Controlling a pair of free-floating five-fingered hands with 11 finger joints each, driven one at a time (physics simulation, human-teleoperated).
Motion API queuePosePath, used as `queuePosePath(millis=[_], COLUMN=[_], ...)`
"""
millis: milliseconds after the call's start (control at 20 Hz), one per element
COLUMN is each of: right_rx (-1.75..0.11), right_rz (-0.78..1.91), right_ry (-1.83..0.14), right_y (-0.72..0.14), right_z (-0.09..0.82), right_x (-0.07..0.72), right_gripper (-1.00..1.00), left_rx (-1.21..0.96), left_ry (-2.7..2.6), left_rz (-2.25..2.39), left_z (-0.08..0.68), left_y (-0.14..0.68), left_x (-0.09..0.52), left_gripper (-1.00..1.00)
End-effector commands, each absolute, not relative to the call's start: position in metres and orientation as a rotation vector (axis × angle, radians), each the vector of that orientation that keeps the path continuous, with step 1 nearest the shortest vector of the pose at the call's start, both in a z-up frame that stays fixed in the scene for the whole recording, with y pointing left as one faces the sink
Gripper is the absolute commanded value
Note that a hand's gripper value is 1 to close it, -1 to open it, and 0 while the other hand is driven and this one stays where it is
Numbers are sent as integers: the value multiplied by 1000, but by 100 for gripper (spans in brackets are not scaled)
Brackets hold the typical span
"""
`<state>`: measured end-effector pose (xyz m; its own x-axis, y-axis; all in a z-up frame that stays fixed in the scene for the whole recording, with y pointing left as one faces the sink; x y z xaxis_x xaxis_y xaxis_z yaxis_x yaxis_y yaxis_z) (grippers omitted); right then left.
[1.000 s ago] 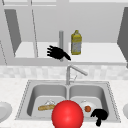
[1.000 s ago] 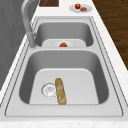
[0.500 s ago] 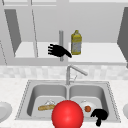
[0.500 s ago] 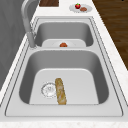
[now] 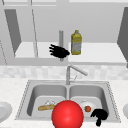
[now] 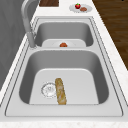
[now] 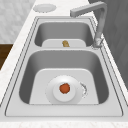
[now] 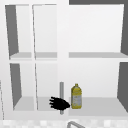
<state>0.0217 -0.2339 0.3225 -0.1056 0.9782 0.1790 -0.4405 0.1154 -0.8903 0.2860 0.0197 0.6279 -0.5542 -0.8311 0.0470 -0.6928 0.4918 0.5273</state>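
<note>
left hand (image 5: 59,51): hangs in the air at the lower cabinet shelf (image 5: 100,53), fingers straight and spread toward the picture's left, holding nothing; also seen in the upper view (image 8: 59,103).
bottle (image 5: 76,42): yellow, upright on the shelf, just to the right of the left hand, close to it; whether they touch cannot be told. in the upper view (image 8: 76,96) it stands the same way beside the hand.
cabinet handle (image 5: 61,40): grey vertical bar right behind and above the left hand.
right hand (image 5: 99,115): low at the front rim of the sink (image 5: 110,92), over the right basin; fingers curled downward, nothing seen in them.
plate (image 5: 85,106): white, on the right basin floor, just left of the right hand, carrying a small orange-red food piece (image 5: 87,108); from the right side, plate (image 7: 56,96) and piece (image 7: 65,88).
bread (image 5: 46,107): in the left basin, well left of the right hand, beside the drain (image 6: 48,89).
red ball (image 5: 67,115): large, in front of the sink divider, left of the right hand.
faucet (image 5: 72,71): between the two hands, spout angled right.
</note>
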Motion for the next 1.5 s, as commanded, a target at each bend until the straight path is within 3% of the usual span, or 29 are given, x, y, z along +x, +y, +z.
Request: queuePosePath(millis=[0,100,750,1450], right_rx=[-696,-696,-696,-696], right_rz=[1377,1377,1377,1377], right_ry=[-1039,-1039,-1039,-1039], right_y=[-234,-234,-234,-234], right_z=[323,323,323,323], right_x=[22,22,22,22], right_gripper=[0,0,0,0], left_rx=[1239,1313,1233,1158], left_ry=[-2426,-2412,-2503,-2580], left_rz=[-583,-663,-369,-266], left_z=[606,613,612,600], left_y=[35,37,46,77], left_x=[297,280,253,163], left_gripper=[100,100,100,100])
